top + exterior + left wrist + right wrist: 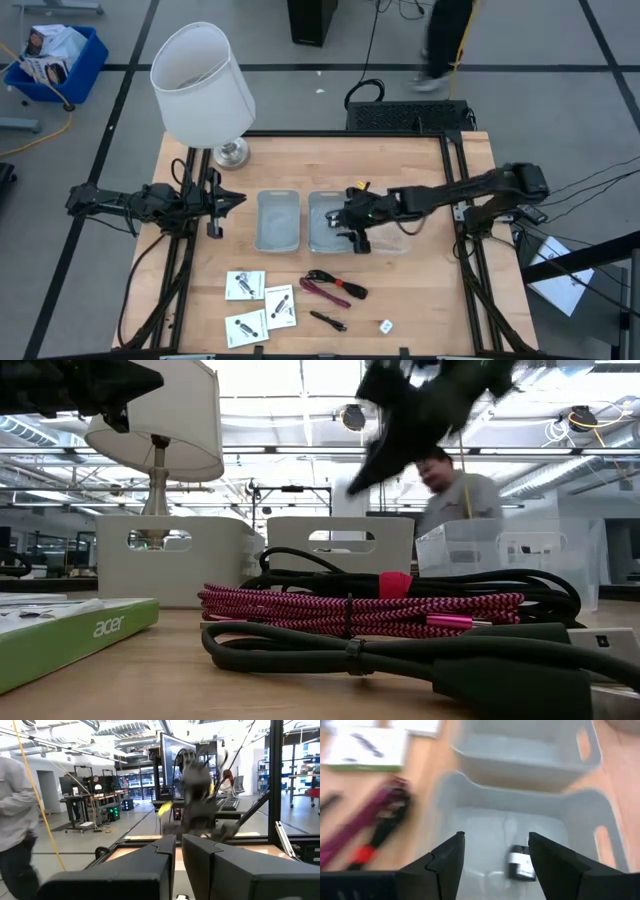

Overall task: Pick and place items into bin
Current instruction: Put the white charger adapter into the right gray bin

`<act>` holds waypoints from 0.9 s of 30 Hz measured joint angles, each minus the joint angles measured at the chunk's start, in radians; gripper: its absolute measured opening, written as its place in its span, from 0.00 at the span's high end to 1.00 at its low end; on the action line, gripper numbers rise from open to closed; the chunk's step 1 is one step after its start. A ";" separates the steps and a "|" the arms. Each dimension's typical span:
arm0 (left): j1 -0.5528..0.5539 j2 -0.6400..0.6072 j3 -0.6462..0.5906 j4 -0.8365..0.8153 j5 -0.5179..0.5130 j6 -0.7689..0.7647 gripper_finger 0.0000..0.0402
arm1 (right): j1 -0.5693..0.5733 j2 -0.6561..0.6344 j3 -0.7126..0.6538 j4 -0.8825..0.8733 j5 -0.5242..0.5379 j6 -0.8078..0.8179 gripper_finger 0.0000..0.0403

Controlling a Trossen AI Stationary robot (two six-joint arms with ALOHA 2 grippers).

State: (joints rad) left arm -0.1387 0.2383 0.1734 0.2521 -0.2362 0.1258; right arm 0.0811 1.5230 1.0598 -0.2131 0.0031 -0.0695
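Note:
Three white packets (245, 285), (280, 305), (245, 328) lie flat near the table's near edge. Beside them lie the red-and-black cable bundle (335, 288) (360, 610), a short bundled black cable (328, 320) and a white cube (385, 325). Two grey bins stand mid-table, the left bin (278, 220) and the right bin (325, 232). My right gripper (355, 232) (496, 855) hovers open above the right bin (485, 825), holding nothing. A small black-and-white item (521, 863) lies on that bin's floor. My left gripper (228, 200) (178, 847) waits shut, left of the bins.
A big white lamp (205, 85) stands at the table's far left corner. A clear container (470, 550) sits right of the bins. A person (460, 485) stands beyond the far edge. The bare wood right of the cube (440, 310) holds nothing.

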 joint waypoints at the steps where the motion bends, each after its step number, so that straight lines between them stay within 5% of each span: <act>1: 0.000 0.000 0.000 -0.006 0.000 0.000 0.90 | 0.028 -0.025 0.024 -0.062 -0.004 -0.003 0.47; 6: 0.000 0.000 0.000 -0.020 0.000 0.000 0.90 | 0.234 -0.104 0.060 -0.233 -0.056 -0.008 0.47; 14: 0.000 0.000 0.000 -0.018 0.000 -0.030 0.90 | 0.509 -0.027 0.059 -0.221 -0.003 0.162 0.47; 21: 0.000 0.000 0.000 -0.017 0.001 -0.047 0.90 | 0.576 0.079 0.059 -0.201 -0.013 0.235 0.46; 27: 0.000 0.000 0.000 -0.042 0.001 -0.050 0.90 | 0.569 0.125 0.059 -0.204 -0.130 0.330 0.37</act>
State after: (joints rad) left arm -0.1387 0.2386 0.1734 0.2104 -0.2352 0.0757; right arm 0.6500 1.6481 1.1187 -0.4168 -0.1265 0.2601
